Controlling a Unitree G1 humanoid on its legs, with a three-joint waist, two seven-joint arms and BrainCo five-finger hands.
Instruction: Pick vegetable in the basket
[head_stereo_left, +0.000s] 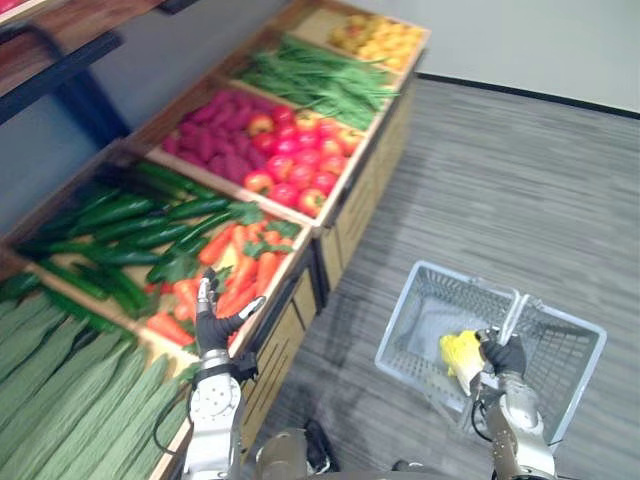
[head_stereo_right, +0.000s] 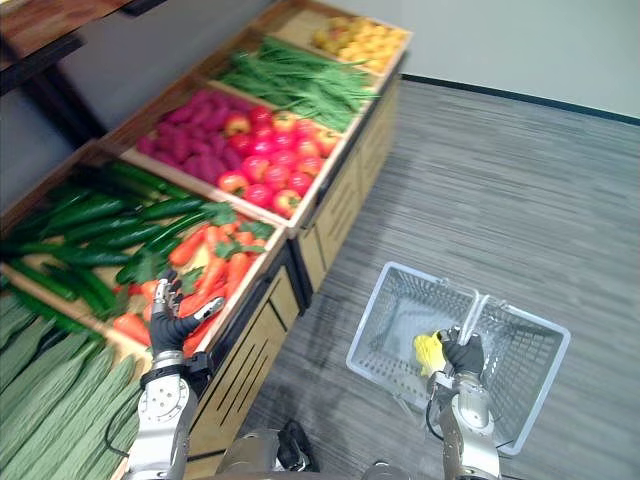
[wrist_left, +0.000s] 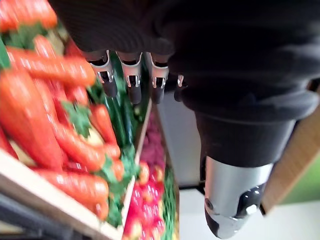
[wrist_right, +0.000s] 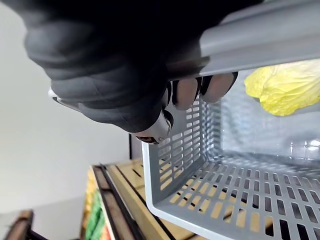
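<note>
Basket (head_stereo_left: 420, 312) handle (head_stereo_left: 513, 312) gripped by right hand (head_stereo_left: 503, 357) fingers; left hand (head_stereo_left: 212, 322) hovers over carrots (head_stereo_left: 240, 272), fingers released.

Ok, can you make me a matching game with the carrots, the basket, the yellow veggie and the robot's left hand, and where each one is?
Things:
1. carrots
2. basket
3. yellow veggie
4. left hand

Places:
a. held by its handle in the right hand
b. inside the basket
c. lying next to the cucumbers
d. open, fingers out over the carrots

Pairs: 1-c, 2-a, 3-b, 4-d.
</note>
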